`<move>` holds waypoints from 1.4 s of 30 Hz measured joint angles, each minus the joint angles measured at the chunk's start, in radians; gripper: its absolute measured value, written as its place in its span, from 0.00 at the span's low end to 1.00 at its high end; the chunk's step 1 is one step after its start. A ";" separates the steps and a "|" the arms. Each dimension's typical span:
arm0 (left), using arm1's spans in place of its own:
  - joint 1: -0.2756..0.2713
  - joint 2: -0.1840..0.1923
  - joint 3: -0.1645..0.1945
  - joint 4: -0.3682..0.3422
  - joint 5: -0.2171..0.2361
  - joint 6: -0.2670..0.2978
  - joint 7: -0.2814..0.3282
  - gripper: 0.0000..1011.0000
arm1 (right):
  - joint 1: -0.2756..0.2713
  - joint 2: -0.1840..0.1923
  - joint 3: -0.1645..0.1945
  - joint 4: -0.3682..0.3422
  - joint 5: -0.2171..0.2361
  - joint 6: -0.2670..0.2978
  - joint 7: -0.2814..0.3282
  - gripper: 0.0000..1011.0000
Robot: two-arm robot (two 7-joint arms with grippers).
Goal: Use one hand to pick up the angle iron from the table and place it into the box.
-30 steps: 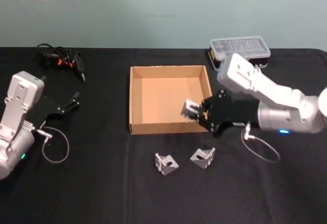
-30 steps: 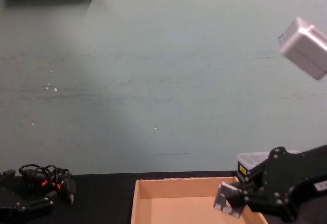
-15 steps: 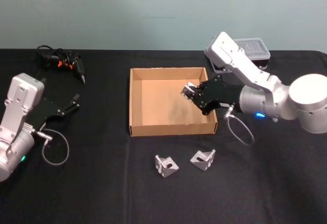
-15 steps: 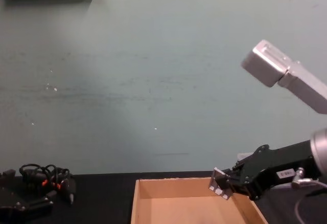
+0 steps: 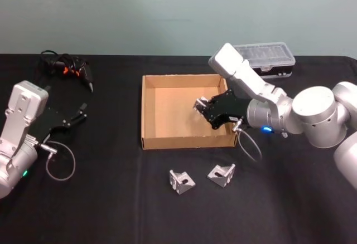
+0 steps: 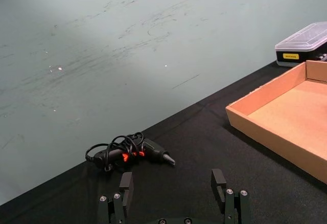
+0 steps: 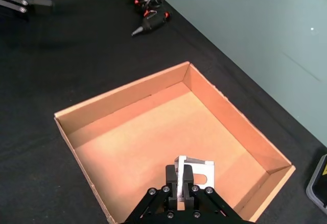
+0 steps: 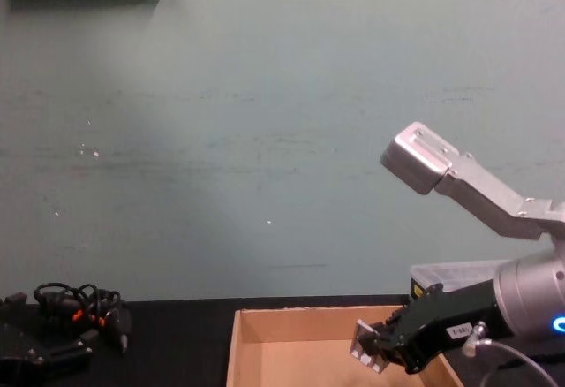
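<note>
3 silver angle irons [image 5: 201,105] [image 5: 182,180] [image 5: 222,172] are in view: 1 held in the right tool [image 5: 204,109] and 2 lying on the 1 black desk [image 5: 111,199]. There is 1 brown cardboard box [image 5: 146,110], 1 plastic case [image 5: 263,54] with a clear lid, and 1 black corded device [image 5: 70,67] with orange marks. 2 robot arms [image 5: 17,132] [image 5: 262,96] show, each ending in 1 tool: the left tool [image 5: 78,112] and the right.

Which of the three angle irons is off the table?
The angle iron clamped in the right gripper over the box; the other two lie on the table.
</note>
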 joint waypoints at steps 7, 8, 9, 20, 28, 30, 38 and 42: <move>0.000 0.000 0.000 0.000 0.000 0.000 0.000 0.99 | -0.003 -0.015 0.008 0.023 -0.021 -0.001 -0.004 0.07; 0.000 0.000 0.000 0.000 0.000 0.000 0.000 0.99 | -0.005 -0.017 0.011 0.026 -0.024 -0.001 -0.004 0.07; 0.000 0.000 0.000 0.000 0.000 0.000 0.000 0.99 | -0.006 -0.019 0.014 0.029 -0.028 -0.001 -0.004 0.07; 0.000 0.000 0.000 0.000 0.000 0.000 0.000 0.99 | -0.014 -0.028 0.031 0.041 -0.041 -0.020 0.020 0.25; 0.000 0.000 0.000 0.000 0.000 0.000 0.000 0.99 | -0.030 -0.028 0.062 0.018 -0.035 -0.037 0.018 0.48; 0.000 0.000 0.000 0.000 0.000 0.000 0.000 0.99 | -0.038 -0.024 0.072 0.008 -0.030 -0.043 0.016 0.57; 0.000 0.000 0.000 0.000 0.000 0.000 0.000 0.99 | -0.068 0.011 0.095 -0.051 -0.020 -0.056 0.020 0.80; 0.000 0.000 0.000 0.000 0.000 0.000 0.000 0.99 | -0.093 0.049 0.112 -0.106 -0.008 -0.064 0.033 0.92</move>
